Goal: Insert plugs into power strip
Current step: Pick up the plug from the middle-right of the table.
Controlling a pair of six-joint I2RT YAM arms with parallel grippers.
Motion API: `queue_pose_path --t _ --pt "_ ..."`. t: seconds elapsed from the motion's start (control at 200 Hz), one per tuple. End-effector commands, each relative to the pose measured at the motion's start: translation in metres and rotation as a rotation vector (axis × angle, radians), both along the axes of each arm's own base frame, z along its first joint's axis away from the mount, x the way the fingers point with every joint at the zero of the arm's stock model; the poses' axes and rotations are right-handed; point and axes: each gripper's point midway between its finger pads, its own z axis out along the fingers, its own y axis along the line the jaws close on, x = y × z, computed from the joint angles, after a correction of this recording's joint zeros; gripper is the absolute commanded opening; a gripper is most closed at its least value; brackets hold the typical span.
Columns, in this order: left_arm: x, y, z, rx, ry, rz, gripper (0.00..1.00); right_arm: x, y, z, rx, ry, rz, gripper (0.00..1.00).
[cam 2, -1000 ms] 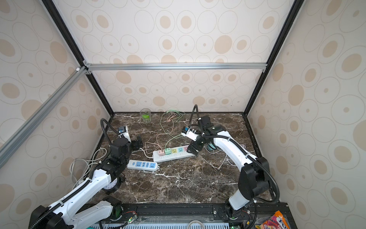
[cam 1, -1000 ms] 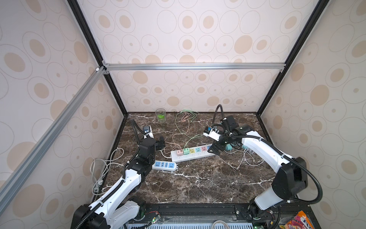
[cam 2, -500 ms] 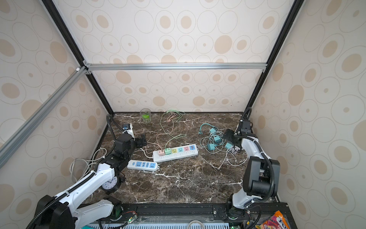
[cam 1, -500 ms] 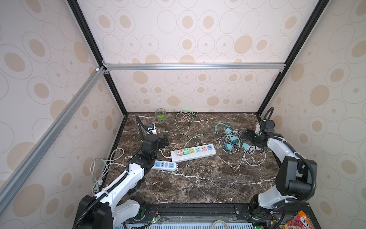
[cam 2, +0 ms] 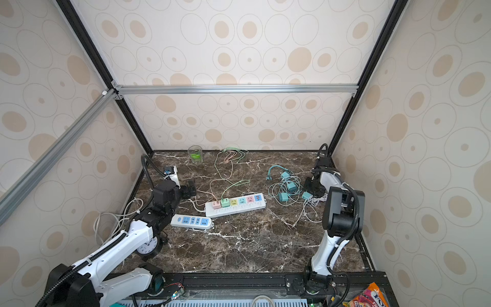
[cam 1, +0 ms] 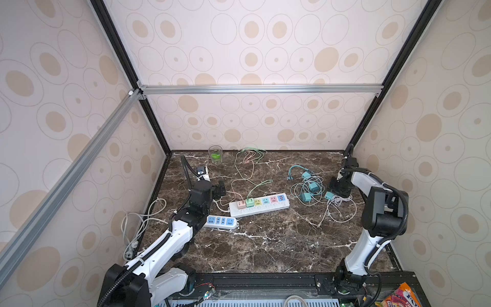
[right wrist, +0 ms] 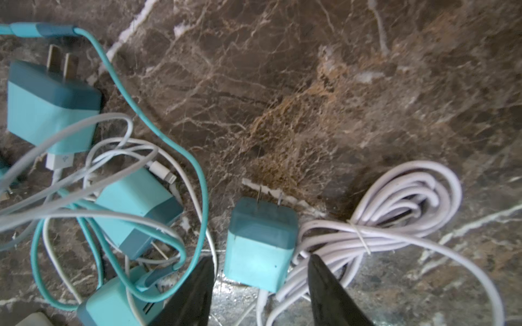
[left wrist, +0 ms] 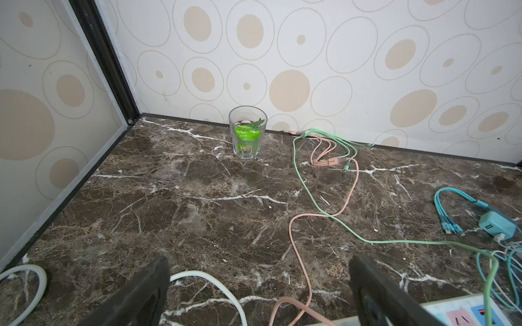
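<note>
Teal plug (right wrist: 261, 245) lies on the tabletop (right wrist: 339, 84) beside a coiled white cable (right wrist: 395, 220), well apart from the power strip (cam 1: 259, 206). The right end effector (right wrist: 260, 256) has swung over from the strip and is narrowing around the plug without pinching it yet, so a pickup looks next. The left end effector (left wrist: 260, 293) stays spread.

Marble table (cam 1: 265, 249) with plugs (cam 1: 305, 197), power strip (cam 1: 259, 206)

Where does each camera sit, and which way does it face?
Top views: high at the front, looking down toward the back wall; left arm, right arm show.
Left wrist: behind the open left gripper, facing the glass by the back wall; both fingers show.
Right wrist: above the right gripper, looking down at a teal plug between its fingers.
Shared: both top views show that plug too.
</note>
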Motion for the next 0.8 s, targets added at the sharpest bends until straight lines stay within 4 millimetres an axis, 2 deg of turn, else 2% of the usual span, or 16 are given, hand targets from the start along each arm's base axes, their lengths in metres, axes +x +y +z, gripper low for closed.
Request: queue_pose_path --t 0.0,0.21,0.35,0.605,0.795 --pt "0.005 0.0 0.005 0.01 -0.007 0.0 0.98 -0.002 -0.003 -0.009 -0.046 0.068 0.038 0.52" --pt "0.006 -0.001 -0.004 0.022 0.018 -0.002 0.98 -0.011 0.008 -0.029 -0.05 0.144 0.108 0.53" --pt "0.006 -0.001 -0.008 0.035 0.034 -0.004 0.98 -0.011 0.017 -0.03 -0.059 0.159 0.145 0.54" --pt "0.004 0.0 -0.012 0.044 0.054 -0.005 0.99 -0.017 0.014 -0.041 -0.099 0.208 0.124 0.55" --pt "0.004 0.001 -0.012 0.05 0.057 -0.003 0.98 -0.026 0.016 -0.039 -0.111 0.211 0.115 0.57"
